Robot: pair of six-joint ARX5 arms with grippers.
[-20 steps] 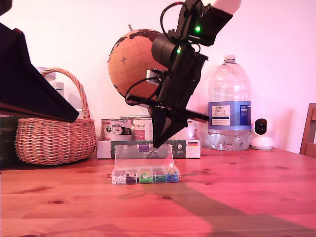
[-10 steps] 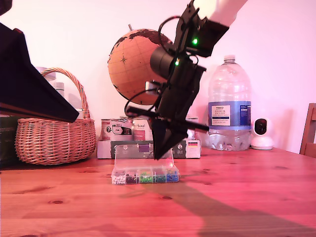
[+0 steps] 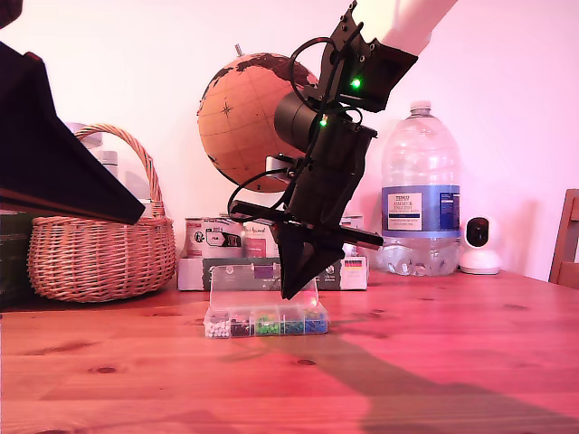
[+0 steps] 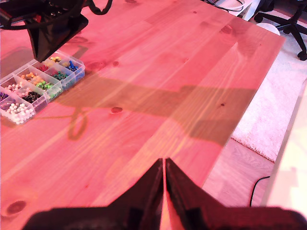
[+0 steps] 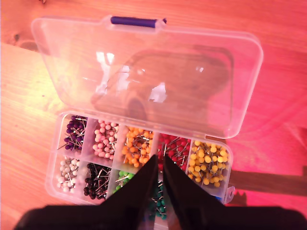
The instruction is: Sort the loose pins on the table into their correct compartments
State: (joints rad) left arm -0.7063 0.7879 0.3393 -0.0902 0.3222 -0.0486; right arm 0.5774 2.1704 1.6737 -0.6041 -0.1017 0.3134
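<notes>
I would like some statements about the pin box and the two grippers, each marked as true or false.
1. The clear lid of the organiser box is open. True.
2. My second gripper is above the organiser box. True.
3. The cell of yellow pins is next to the cell of purple pins. False: they lie at opposite ends of one row, with pink, orange and red pins between.
4. My first gripper holds the box. False: it is over bare table, apart from the box.
5. The globe stands in front of the box. False: it stands behind, by the wall.
</notes>
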